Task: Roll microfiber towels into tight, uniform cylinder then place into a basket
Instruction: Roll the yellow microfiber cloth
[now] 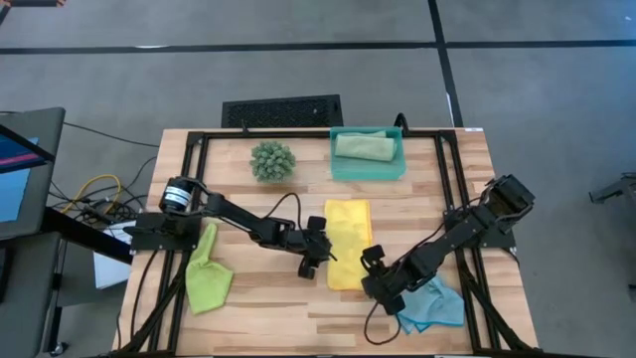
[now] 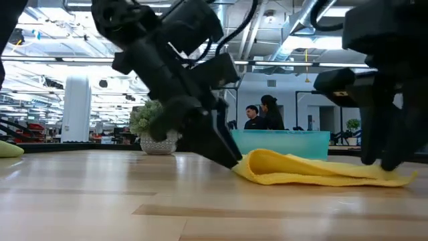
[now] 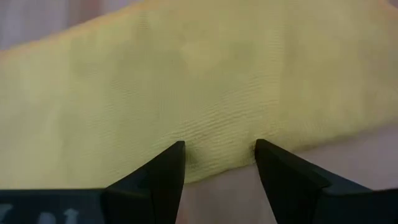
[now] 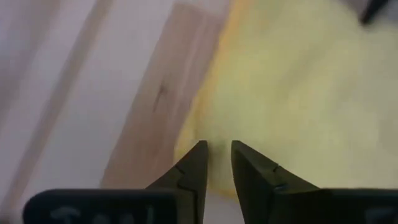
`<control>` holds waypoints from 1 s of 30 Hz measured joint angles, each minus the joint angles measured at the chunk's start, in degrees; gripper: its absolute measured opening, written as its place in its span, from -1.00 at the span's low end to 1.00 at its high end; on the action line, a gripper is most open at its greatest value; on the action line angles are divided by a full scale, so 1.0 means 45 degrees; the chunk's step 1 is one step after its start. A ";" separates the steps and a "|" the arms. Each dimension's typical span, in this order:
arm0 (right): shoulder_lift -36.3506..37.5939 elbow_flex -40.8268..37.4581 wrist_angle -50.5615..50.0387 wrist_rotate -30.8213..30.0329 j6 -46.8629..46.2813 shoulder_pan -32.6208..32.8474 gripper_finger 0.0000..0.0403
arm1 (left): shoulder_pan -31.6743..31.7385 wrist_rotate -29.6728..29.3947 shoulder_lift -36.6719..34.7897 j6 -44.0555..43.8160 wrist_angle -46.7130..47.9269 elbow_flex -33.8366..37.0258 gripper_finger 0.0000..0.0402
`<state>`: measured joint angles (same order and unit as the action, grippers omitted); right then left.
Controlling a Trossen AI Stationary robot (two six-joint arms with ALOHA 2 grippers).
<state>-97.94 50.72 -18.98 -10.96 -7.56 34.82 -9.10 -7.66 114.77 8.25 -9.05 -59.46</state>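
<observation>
Lying crumpled at tabletop (image 1: 298,318) left edge: lime towel (image 1: 207,275). Left claw (image 1: 310,261) sitting at yellow towel's (image 1: 349,245) left edge, fingers apart, cloth edge between tips, nothing clamped. Yellow towel lying folded, flat, mid-tabletop, one end humping up in low view. Right claw (image 1: 383,283) working near its front corner, fingers nearly together, grip unclear. Blue towel (image 1: 433,304) bunching beside right arm. Sage roll (image 1: 364,146) sitting in basket (image 1: 368,171). Risk: claws pulling unevenly, roll going loose or skewed; thin edge slipping free.
</observation>
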 joint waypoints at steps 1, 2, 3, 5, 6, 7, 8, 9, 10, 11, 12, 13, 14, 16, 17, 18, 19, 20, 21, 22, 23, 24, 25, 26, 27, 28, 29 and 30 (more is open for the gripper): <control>0.0017 -0.0070 0.0010 0.0194 -0.0005 -0.0036 -0.56 | 0.0097 -0.0020 0.0075 -0.0102 0.0072 -0.0027 -0.06; 0.0011 -0.0123 -0.0089 0.0369 0.0003 -0.0064 -0.57 | 0.0178 -0.0032 0.0092 -0.0191 0.0211 -0.0036 -0.06; 0.0007 -0.0146 -0.0161 0.0482 0.0007 -0.0100 -0.58 | 0.0258 -0.0033 0.0117 -0.0302 0.0350 -0.0034 -0.06; 0.0007 -0.0200 0.0121 0.0637 -0.0012 -0.0113 -0.60 | 0.0340 -0.0045 0.0122 -0.0384 0.0452 -0.0024 -0.06; 0.0012 -0.0306 0.0202 0.0853 -0.0007 -0.0155 -0.60 | 0.0340 -0.0070 0.0075 -0.0383 0.0481 -0.0024 -0.06; 0.0010 -0.0413 0.0169 0.1139 -0.0007 -0.0194 -0.61 | 0.0331 -0.0124 0.0003 -0.0374 0.0517 -0.0020 -0.06; 0.0007 -0.0478 0.0148 0.1380 0.0002 -0.0208 -0.61 | 0.0326 -0.0136 0.0006 -0.0369 0.0532 -0.0019 -0.06; 0.0025 -0.0481 0.0129 0.1636 0.0004 -0.0207 -0.62 | 0.0330 -0.0136 0.0003 -0.0371 0.0554 -0.0015 -0.06; 0.0100 -0.0481 0.0024 0.1748 0.0022 -0.0164 -0.62 | 0.0330 -0.0136 -0.0036 -0.0371 0.0585 -0.0007 -0.06; 0.0241 -0.0495 -0.0163 0.1752 0.0036 -0.0074 -0.62 | 0.0330 -0.0167 -0.0090 -0.0367 0.0670 0.0003 -0.06; 0.0414 -0.0510 -0.0189 0.1795 0.0082 0.0009 -0.62 | 0.0330 -0.0212 -0.0115 -0.0359 0.0739 0.0012 -0.06; 0.0557 -0.0503 -0.0068 0.1805 0.0138 0.0075 -0.62 | 0.0335 -0.0219 -0.0123 -0.0360 0.0757 0.0015 -0.06; 0.0724 -0.0491 -0.0026 0.1810 0.0225 0.0126 -0.62 | 0.0333 -0.0231 -0.0176 -0.0362 0.0797 0.0019 -0.06; 0.1030 -0.0496 0.0012 0.1801 0.0331 0.0169 -0.62 | 0.0328 -0.0356 -0.0277 -0.0363 0.0933 0.0037 -0.06; 0.1126 -0.0491 0.0136 0.1782 0.0347 0.0146 -0.62 | 0.0286 -0.0453 -0.0355 -0.0359 0.1029 0.0042 -0.06; 0.1201 -0.0491 0.0197 0.1719 0.0343 0.0118 -0.62 | 0.0262 -0.0568 -0.0414 -0.0355 0.1121 0.0060 -0.06; 0.1235 -0.0491 0.0259 0.1590 0.0319 0.0075 -0.62 | 0.0210 -0.0605 -0.0475 -0.0349 0.1149 0.0063 -0.06; 0.1230 -0.0491 0.0410 0.1384 0.0238 0.0030 -0.62 | 0.0161 -0.0607 -0.0579 -0.0335 0.1245 0.0072 -0.06; 0.1176 -0.0491 0.0475 0.1151 0.0126 -0.0046 -0.62 | 0.0098 -0.0605 -0.0666 -0.0340 0.1324 0.0085 -0.06; 0.1093 -0.0510 0.0517 0.0966 0.0043 -0.0143 -0.62 | 0.0028 -0.0602 -0.0729 -0.0355 0.1317 0.0093 -0.06; 0.1013 -0.0585 0.0604 0.0824 0.0024 -0.0228 -0.62 | -0.0045 -0.0587 -0.0782 -0.0368 0.1321 0.0099 -0.06; 0.0899 -0.0695 0.0778 0.0750 0.0024 -0.0359 -0.62 | -0.0122 -0.0563 -0.0831 -0.0376 0.1284 0.0102 -0.06; 0.0721 -0.0801 0.1154 0.0746 0.0043 -0.0506 -0.62 | -0.0188 -0.0559 -0.0839 -0.0379 0.1091 0.0102 -0.06; 0.0593 -0.0925 0.1547 0.0747 0.0085 -0.0642 -0.62 | -0.0266 -0.0534 -0.0839 -0.0374 0.0886 0.0097 -0.06; 0.0496 -0.1061 0.1789 0.0747 0.0123 -0.0782 -0.62 | -0.0336 -0.0438 -0.0839 -0.0348 0.0675 0.0097 -0.06; 0.0370 -0.1153 0.2162 0.0749 0.0171 -0.0917 -0.62 | -0.0399 -0.0263 -0.0839 -0.0296 0.0468 0.0097 -0.06; 0.0249 -0.1221 0.2435 0.0751 0.0324 -0.1026 -0.62 | -0.0430 -0.0050 -0.0842 -0.0216 0.0266 0.0097 -0.06; 0.0226 -0.1345 0.2507 0.0766 0.0468 -0.1117 -0.62 | -0.0459 0.0128 -0.0844 -0.0131 0.0091 0.0092 -0.06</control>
<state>-96.92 44.67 -7.70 -7.51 -5.46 29.80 -11.17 -7.08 110.98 7.66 -8.64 -59.05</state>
